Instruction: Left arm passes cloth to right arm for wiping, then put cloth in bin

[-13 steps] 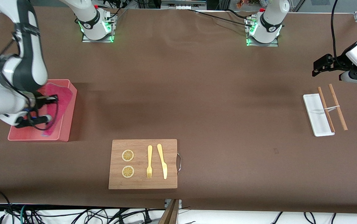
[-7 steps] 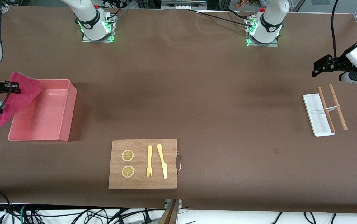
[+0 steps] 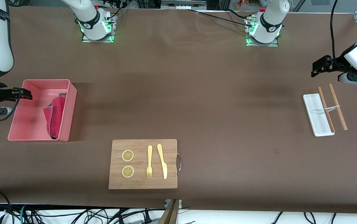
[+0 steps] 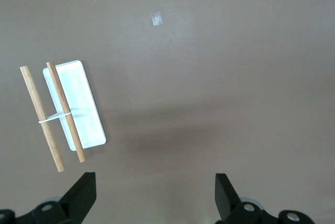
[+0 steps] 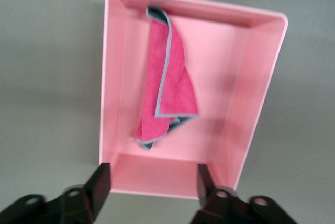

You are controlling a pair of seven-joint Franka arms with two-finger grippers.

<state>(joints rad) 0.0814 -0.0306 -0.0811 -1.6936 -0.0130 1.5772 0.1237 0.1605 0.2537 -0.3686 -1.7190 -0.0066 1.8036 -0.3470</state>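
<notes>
The cloth (image 3: 54, 115) is lying crumpled inside the bin (image 3: 69, 116), bunched against the wall on the side toward the chopping board (image 3: 143, 164), with its grey edging showing along the folds. The right gripper (image 3: 25, 94) hovers over the bin's outer rim, at the right arm's end of the table, its fingers spread apart and holding nothing; the right wrist view looks straight down between them at the cloth (image 5: 166, 80) resting in the tub (image 5: 264, 77). By the look of it the job is essentially finished: the cloth is in the bin, and I'd judge that all that is left is for the right arm to pull clear. The left gripper (image 3: 317, 66) waits up in the air at the left arm's end of the table, over bare tabletop near the white tray (image 3: 314, 116) with two wooden sticks (image 3: 332, 105) tied across it, and its fingers are likewise released and empty. The board, with its lemon slices (image 3: 128, 163), fork (image 3: 149, 161) and knife (image 3: 162, 161), sits nearer the front camera than the bin.
</notes>
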